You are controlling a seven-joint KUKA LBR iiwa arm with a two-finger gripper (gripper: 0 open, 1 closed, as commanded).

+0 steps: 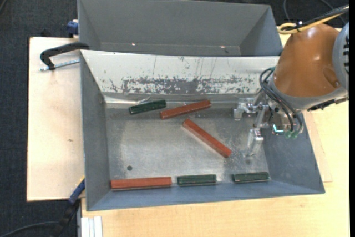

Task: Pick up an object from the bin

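Red-brown bar (206,139), lying aslant on the bin (166,19) floor, is being judged the likeliest target. Its nearer end is lying just left of the claw (252,151), while a short dark green bar (250,177) is resting below the claw, against the bin wall. Whether the claw is apart or together cannot be told. For a sound grip, the claw should be shifted left and squared across the bar's narrow width before being lowered.

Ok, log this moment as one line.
gripper: low over right side of bin | nearest: right end of diagonal red-brown bar | held: nothing visible | front-right dark green bar: just beyond gripper
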